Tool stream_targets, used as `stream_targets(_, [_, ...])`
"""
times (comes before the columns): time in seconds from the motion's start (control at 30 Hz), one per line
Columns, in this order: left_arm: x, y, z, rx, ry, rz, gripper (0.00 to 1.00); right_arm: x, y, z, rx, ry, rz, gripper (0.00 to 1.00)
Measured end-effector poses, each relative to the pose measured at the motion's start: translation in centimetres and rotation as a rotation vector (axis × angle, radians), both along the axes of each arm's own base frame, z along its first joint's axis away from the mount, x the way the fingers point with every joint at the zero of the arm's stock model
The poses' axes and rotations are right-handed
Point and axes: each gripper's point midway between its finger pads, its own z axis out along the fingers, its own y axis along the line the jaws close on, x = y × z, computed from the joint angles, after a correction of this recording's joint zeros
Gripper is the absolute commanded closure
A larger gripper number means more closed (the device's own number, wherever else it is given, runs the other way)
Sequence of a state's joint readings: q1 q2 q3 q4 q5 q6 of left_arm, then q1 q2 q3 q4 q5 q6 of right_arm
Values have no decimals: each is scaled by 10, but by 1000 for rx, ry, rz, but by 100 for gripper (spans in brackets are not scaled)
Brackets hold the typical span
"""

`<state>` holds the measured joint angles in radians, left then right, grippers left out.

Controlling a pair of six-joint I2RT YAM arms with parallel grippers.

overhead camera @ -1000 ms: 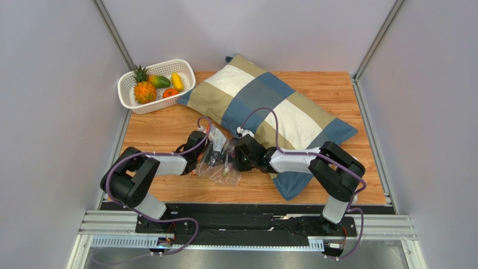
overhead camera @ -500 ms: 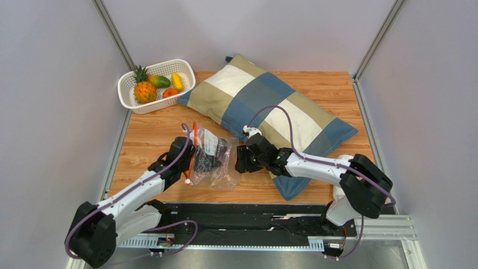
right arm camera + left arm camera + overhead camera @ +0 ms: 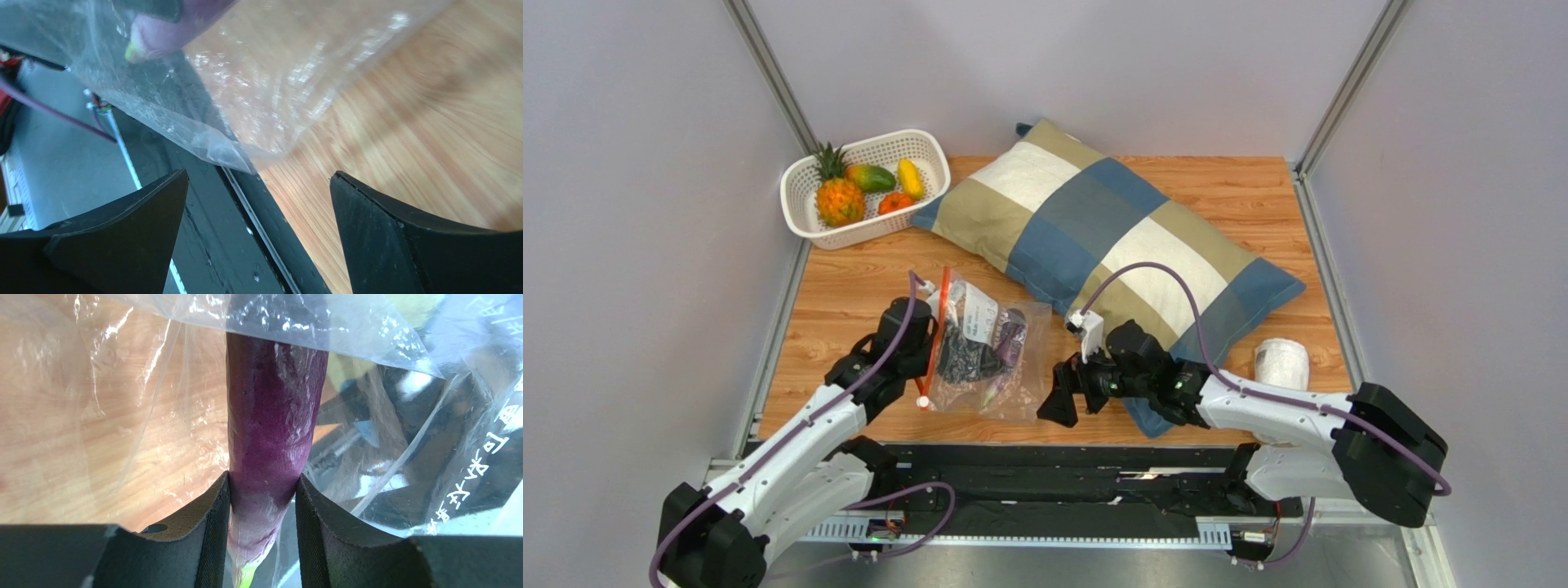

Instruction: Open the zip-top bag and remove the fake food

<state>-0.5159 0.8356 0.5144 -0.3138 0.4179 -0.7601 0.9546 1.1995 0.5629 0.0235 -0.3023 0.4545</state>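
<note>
Our left gripper (image 3: 263, 484) is clamped on the purple eggplant (image 3: 270, 404), fingers on either side of it close to its green stem end. Crinkled film lies over the fruit, and we cannot tell whether the fingers reach in through the mouth or pinch through the plastic. From this grip the eggplant's long axis runs mostly toward the back of the scene, into the zip-top bag (image 3: 1014, 386). The bag is held up above the counter (image 3: 1259, 208) near the front edge, left of centre, with its orange-red zip strip (image 3: 934, 331) along the left side, just beside the left gripper.

Our right gripper (image 3: 259, 176) stands wide open and holds nothing. It sits just right of the bag's near right corner, which points in between its fingers.

We judge that the eggplant has to leave leftward, across its own length and through the strip side. The left arm is placed for that pull, and the right is nearer the closed end to pin it.

The other fake food (image 3: 854, 184) lies in the basket (image 3: 799, 202) at far left, beside the pillow (image 3: 1112, 221).
</note>
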Motion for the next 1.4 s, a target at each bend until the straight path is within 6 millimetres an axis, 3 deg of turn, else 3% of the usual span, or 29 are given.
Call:
stream_targets(0.03, [-1,-1,3,-12,-1,-3,100,-4,4,-2,28,-12,25,4])
stream_targets(0.17, [-8,-3,16,-61,-2,-11,100,-25,18,-14,82,-46,101,4])
stream_targets(0.27, [-14,-5,27,-104,-4,-21,100,-31,33,-16,103,-91,113,14])
stream_targets(0.3, [-15,-6,29,-113,-5,-23,100,-30,35,-16,106,-102,108,20])
stream_targets(0.33, [-17,-5,31,-119,-3,-24,100,-27,38,-13,114,-119,89,51])
stream_targets(0.37, [-18,-5,32,-120,-1,-25,100,-22,39,-11,122,-137,71,70])
stream_targets(0.43, [-21,-3,31,-110,13,-23,100,-11,40,-3,139,-179,19,88])
stream_targets(0.53, [-25,1,29,-93,25,-9,100,3,35,8,157,-228,-58,100])
stream_targets(0.67, [-30,11,26,-66,27,26,100,16,21,18,181,-281,-133,100])
stream_targets(0.87, [-37,28,29,-35,1,90,100,15,4,5,142,-340,-93,100])
stream_targets(1.2, [-45,48,63,5,-61,140,100,16,-13,1,136,-376,-79,100])
stream_targets(1.4, [-54,60,84,-76,-135,214,100,20,-18,-1,119,-392,-98,100])
